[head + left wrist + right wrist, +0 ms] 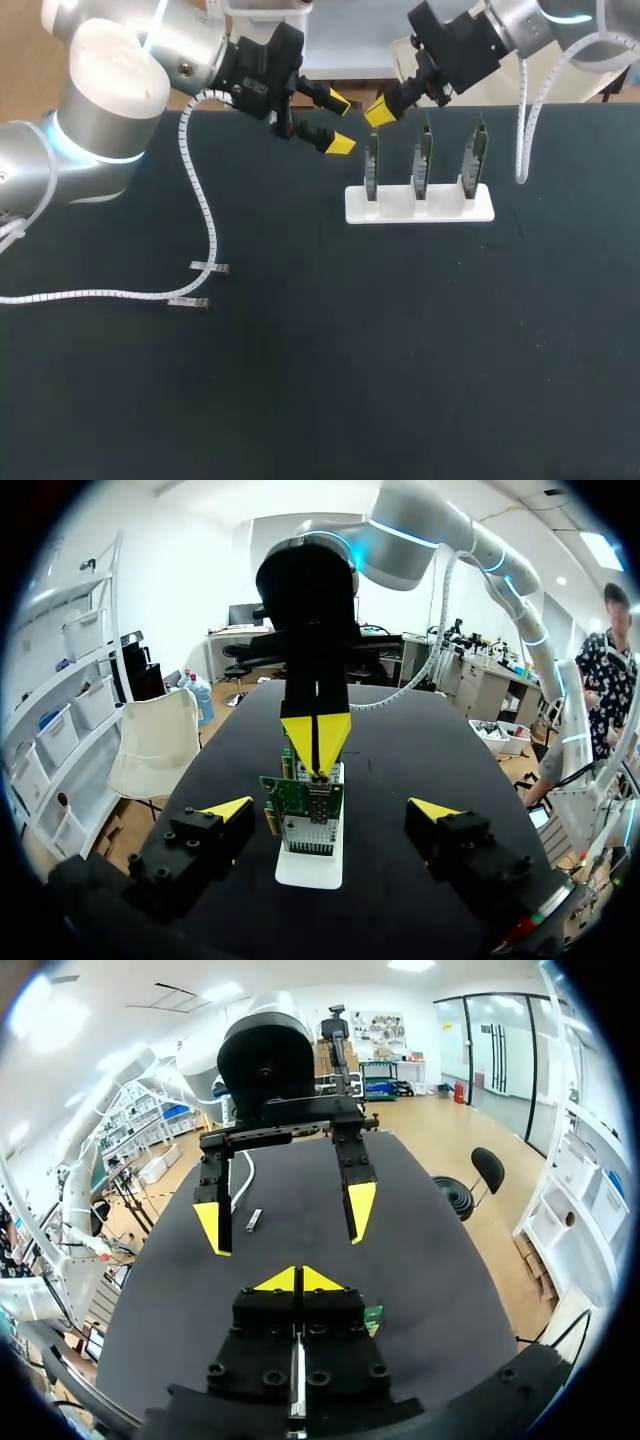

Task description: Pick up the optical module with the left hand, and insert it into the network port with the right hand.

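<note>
Black tabletop runs under both arms, which meet near its far edge. Coming in from the left, the left gripper (340,123) hangs above the table with its two yellow-tipped fingers spread wide and nothing between them; its own wrist view shows the tips standing apart on either side of the view ahead. Facing it from the other side, the right gripper (380,112) has its yellow tips pressed together into a single wedge, holding nothing that I can make out. That wedge sits just above the top edge of the nearest of three green circuit boards (423,160), which stand upright in a row in a white rack (420,205); whether tip and board touch I cannot tell. The rack lies just beside and below both grippers, on the right half of the far table. Well apart from all this, out on the left half of the table, two small silvery optical modules lie flat on the dark surface, one (210,267) a little farther back than the other (188,301), neither touched by a gripper. A white spiral-wrapped cable (205,200) hangs from the left arm and trails across the table close by them.
</note>
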You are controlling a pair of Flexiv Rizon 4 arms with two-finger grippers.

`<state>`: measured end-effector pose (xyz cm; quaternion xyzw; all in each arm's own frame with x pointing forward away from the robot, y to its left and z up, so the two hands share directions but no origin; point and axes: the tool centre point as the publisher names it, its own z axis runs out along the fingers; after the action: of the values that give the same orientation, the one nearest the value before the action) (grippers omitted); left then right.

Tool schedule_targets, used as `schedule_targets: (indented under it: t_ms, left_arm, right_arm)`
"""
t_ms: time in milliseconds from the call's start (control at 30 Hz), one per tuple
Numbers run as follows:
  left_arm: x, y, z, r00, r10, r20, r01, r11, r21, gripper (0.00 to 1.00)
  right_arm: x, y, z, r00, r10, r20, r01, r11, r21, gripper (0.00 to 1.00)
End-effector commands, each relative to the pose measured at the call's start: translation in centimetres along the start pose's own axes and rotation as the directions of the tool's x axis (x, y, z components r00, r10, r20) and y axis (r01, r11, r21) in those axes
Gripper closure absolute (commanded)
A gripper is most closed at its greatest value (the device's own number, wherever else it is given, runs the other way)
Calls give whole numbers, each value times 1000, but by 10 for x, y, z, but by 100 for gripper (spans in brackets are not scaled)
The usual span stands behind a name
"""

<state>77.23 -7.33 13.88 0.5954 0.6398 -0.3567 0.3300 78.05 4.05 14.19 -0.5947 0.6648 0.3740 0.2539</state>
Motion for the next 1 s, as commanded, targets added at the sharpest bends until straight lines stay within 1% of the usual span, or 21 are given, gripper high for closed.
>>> schedule_targets:
  t_ms: [33, 200, 267, 367, 467, 633, 800, 1000]
  left_arm:
    - [0, 2, 0, 1000, 0, -4, 0, 1000, 4, 0]
    - [0, 2, 0, 1000, 0, -4, 0, 1000, 4, 0]
    - [0, 2, 0, 1000, 0, -4, 0, 1000, 4, 0]
    - [0, 2, 0, 1000, 0, -4, 0, 1000, 4, 0]
    - [0, 2, 0, 1000, 0, -4, 0, 1000, 4, 0]
    - [0, 2, 0, 1000, 0, -4, 0, 1000, 4, 0]
    - [0, 2, 0, 1000, 0, -4, 0, 1000, 4, 0]
    - [0, 2, 0, 1000, 0, -4, 0, 1000, 4, 0]
  right_arm:
    - [5, 0, 3, 1000, 2, -5, -2, 1000, -4, 100]
    - [7, 1, 4, 1000, 9, -6, -9, 1000, -11, 100]
    - [4, 2, 2, 1000, 16, 14, -16, 1000, -17, 100]
    - [-2, 4, -2, 999, 4, 33, -4, 1000, -15, 100]
    - [-13, 6, -8, 998, -12, 63, 13, 1000, -16, 100]
    - [-26, 9, -24, 994, -32, 101, 33, 999, -14, 100]
    - [-20, 14, -45, 994, -52, 95, 50, 999, 21, 100]
    - [-5, 17, -67, 996, -57, 75, 56, 998, 15, 100]
